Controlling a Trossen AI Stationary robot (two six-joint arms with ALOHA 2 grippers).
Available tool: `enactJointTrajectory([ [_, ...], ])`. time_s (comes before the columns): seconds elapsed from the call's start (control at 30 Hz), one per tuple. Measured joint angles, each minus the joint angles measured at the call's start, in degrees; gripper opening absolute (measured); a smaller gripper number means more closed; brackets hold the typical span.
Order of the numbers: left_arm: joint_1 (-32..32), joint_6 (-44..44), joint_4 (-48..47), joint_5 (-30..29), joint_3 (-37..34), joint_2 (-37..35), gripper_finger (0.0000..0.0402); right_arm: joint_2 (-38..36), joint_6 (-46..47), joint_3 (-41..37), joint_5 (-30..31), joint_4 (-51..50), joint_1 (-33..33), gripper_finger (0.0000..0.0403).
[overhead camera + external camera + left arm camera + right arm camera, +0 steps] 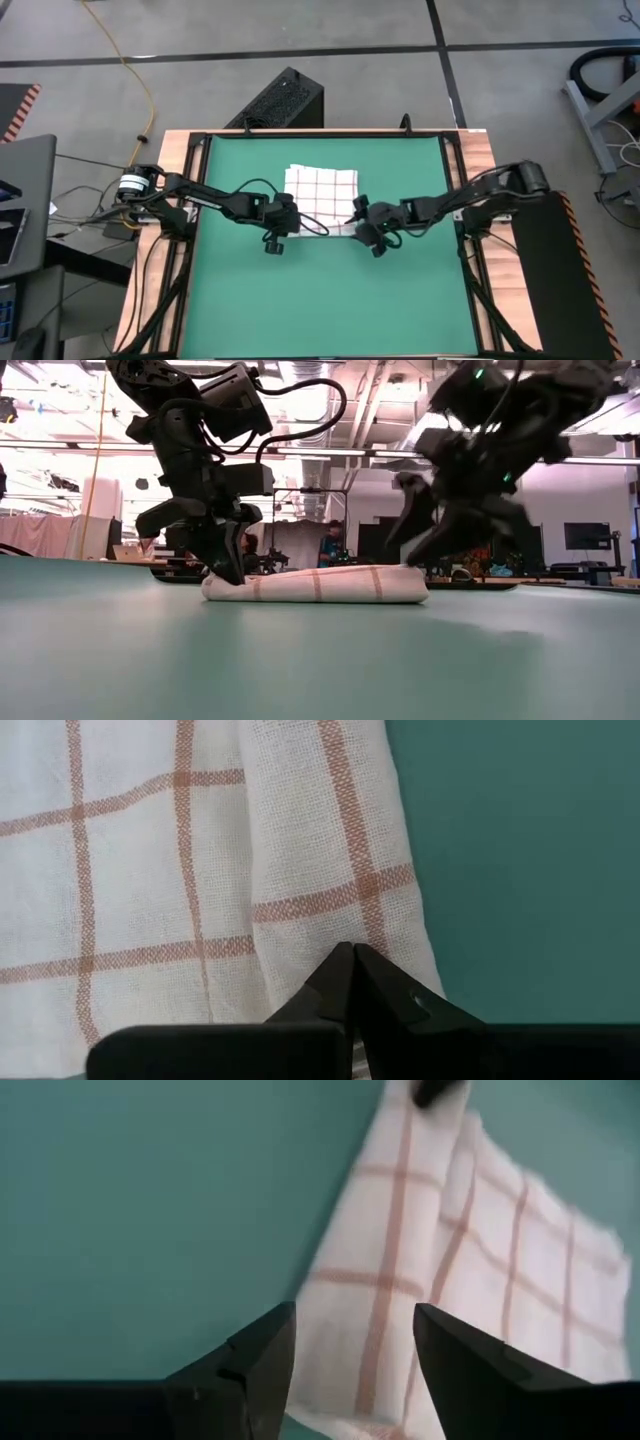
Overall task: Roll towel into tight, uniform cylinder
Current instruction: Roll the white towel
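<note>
In the low view the right tool (440,530) is smeared by motion blur, its fingers indistinct. The left tool (225,555) covers the towel's (315,584) near end there. In the left wrist view the towel runs off the picture's edges. In the right wrist view the towel is blurred and cut off, and a dark shape (435,1090) at its far end is too blurred to identify.

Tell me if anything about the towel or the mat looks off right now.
Nothing stands out. The towel lies partly rolled on the green mat, its rolled edge nearest the grippers. The left gripper is shut at one end of the roll; the right gripper is open at the other.
</note>
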Motion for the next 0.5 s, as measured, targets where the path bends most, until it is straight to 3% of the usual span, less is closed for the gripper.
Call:
enactJointTrajectory([
  [0.23,0.8,-0.1,0.0,0.2,0.0,0.0,0.0000,6.7,3.8,0.0,-4.2,0.7,-4.7,0.0215],
  [0.5,1.4,-0.2,-0.2,0.0,0.0,0.0,0.0000,14.6,3.9,0.4,-4.7,2.2,-5.0,0.0214],
])
